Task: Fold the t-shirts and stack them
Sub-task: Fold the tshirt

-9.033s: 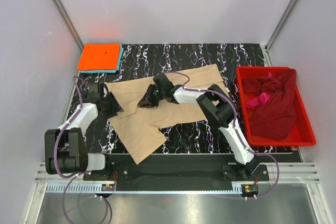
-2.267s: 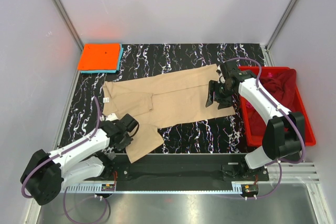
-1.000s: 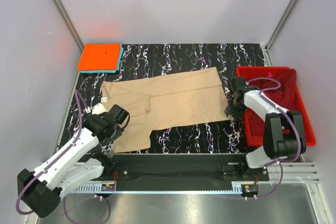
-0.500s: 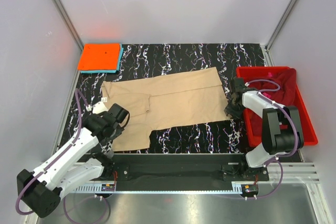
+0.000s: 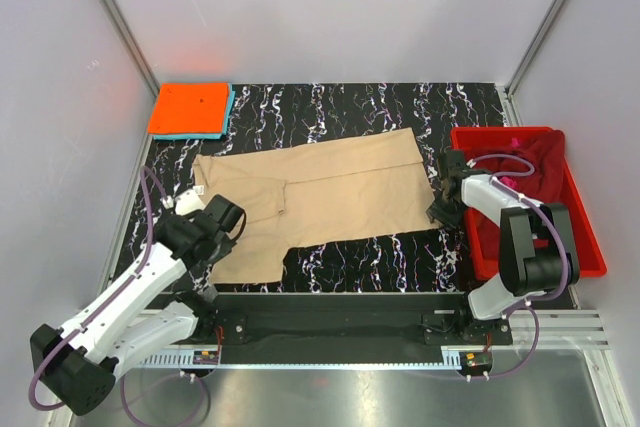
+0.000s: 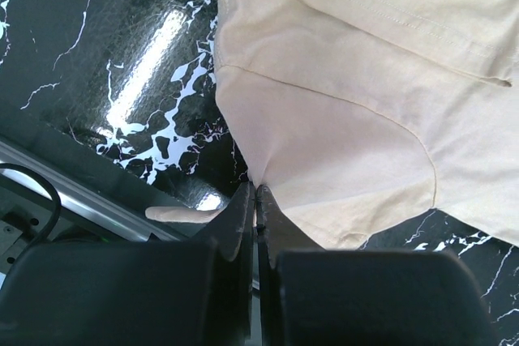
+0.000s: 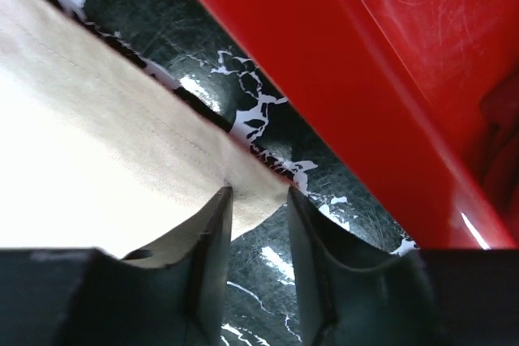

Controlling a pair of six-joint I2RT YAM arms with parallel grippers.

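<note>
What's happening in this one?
A tan t-shirt lies spread on the table. The left gripper is shut on its near-left edge; the right gripper straddles its hem corner beside the red bin, jaws apart. A folded orange t-shirt sits far left; a maroon t-shirt waits in the bin.

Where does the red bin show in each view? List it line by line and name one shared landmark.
Top external: red bin at the right side.
Left wrist: not in it.
Right wrist: red bin fills the upper right.
Shared landmark: the tan t-shirt, in all three views.
</note>
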